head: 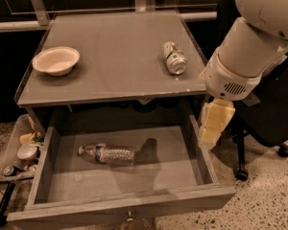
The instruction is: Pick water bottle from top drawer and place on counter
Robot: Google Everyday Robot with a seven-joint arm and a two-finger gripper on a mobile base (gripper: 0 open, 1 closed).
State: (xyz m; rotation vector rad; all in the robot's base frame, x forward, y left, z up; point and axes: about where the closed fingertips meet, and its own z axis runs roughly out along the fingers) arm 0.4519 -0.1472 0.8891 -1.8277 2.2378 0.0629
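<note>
Currently the pincer point(215, 123), wide open, hangs by the right wall of the top drawer point(149, 176) and may clip it reaching left for the roll-prone water bottle point(108, 154).

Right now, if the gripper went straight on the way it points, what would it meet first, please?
Probably the right side wall of the top drawer, or the floor just inside; depth is unclear. The gripper hangs above that wall.
</note>
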